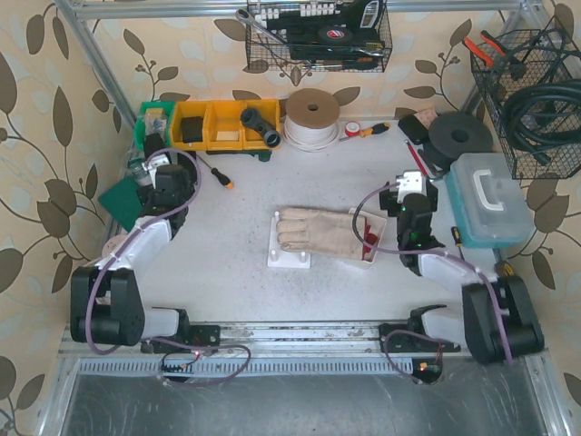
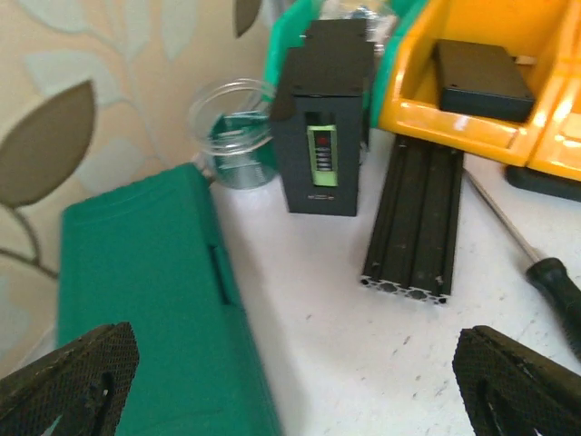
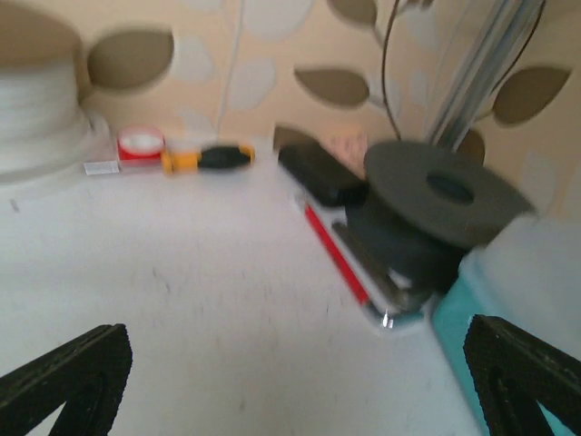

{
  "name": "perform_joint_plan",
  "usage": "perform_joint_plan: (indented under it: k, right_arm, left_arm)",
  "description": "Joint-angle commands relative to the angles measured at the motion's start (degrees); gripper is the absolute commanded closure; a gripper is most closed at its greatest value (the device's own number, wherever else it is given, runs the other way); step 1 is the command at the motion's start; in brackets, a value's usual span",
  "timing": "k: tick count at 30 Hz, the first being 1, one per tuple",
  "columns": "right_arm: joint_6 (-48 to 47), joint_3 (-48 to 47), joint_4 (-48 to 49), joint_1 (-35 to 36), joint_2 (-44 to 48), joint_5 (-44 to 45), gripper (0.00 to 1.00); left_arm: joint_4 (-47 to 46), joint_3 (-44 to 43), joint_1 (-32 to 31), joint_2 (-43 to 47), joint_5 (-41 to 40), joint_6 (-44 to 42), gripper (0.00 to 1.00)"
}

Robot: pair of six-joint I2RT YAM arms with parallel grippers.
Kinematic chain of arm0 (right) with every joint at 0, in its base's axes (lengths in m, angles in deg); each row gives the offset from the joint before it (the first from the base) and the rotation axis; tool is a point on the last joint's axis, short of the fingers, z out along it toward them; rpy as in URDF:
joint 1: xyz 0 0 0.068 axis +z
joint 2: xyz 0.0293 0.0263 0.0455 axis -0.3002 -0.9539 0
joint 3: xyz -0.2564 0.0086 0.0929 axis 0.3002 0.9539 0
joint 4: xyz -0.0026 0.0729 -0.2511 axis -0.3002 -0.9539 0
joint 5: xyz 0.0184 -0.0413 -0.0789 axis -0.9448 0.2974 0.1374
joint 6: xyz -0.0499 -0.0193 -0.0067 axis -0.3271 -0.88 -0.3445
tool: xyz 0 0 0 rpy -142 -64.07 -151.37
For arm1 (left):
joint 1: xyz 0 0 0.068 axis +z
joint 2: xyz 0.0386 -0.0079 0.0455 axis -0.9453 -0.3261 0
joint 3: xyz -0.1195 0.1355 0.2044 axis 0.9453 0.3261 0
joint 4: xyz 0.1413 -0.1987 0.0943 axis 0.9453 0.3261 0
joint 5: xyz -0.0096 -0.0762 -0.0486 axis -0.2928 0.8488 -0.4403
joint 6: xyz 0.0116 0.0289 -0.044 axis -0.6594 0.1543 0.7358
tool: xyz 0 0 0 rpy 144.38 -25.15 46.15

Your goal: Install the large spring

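Gaping fully wide, left gripper (image 2: 290, 386) and right gripper (image 3: 295, 381), both empty

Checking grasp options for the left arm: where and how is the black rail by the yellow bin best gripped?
Probably from above, across the two long sides of the rail, close to its near end. It lies flat, long and narrow. Its far end runs up to the yellow bin and a black box stands close beside it, so the near half has most room.

Workshop, yellow parts bins (image 1: 227, 143), screwdriver (image 1: 218, 174), wire basket (image 1: 263, 59) (holding tools)
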Motion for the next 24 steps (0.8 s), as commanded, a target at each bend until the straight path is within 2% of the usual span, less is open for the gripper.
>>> perform_joint_plan:
  k: [1,4,7,8,10,11,13,17,21,24]
  right_arm:
    - [3.4,-5.8,-17.1,0.8,11.8,-2.2,0.00]
    - [11.1,-10.9,-30.0,0.7,16.8,-3.8,0.00]
    - [13.8,-19.8,-47.0,0.6,16.8,-9.8,0.00]
    - [15.6,-22.3,-51.5,0.5,16.2,-10.8,0.00]
    - [21.3,-25.9,-59.6,0.0,14.4,-10.9,0.00]
    - [24.4,-27.6,-64.2,-0.5,13.5,-11.3,0.00]
    - [26.3,-30.6,-70.9,-2.3,12.3,-15.9,0.00]
    - [29.4,-32.3,-76.8,-5.2,16.0,-18.0,0.01]
    - [29.0,-32.9,-78.7,-9.5,20.1,-28.2,0.01]
    - [28.7,-32.5,-79.1,-9.6,20.1,-35.2,0.01]
  left_arm:
    - [25.7,-8.7,-0.7,3.5,-8.7,14.8,0.03]
    - [40.0,-19.4,-0.7,3.8,-4.3,13.1,0.03]
    - [49.3,-24.2,-0.6,5.0,-4.6,15.3,0.03]
    - [50.2,-24.8,-0.4,6.1,-1.1,15.0,0.03]
    - [47.6,-23.9,-0.1,9.1,12.5,8.8,0.03]
    - [48.4,-23.9,-0.2,10.5,14.8,9.2,0.02]
    - [51.6,-23.8,-0.2,13.2,14.5,11.8,0.03]
    - [52.4,-19.8,-0.2,18.4,21.0,13.7,0.02]
    - [52.3,-14.9,-1.7,22.4,25.5,17.8,0.02]
    - [50.4,-9.4,-6.5,24.5,27.0,22.5,0.02]
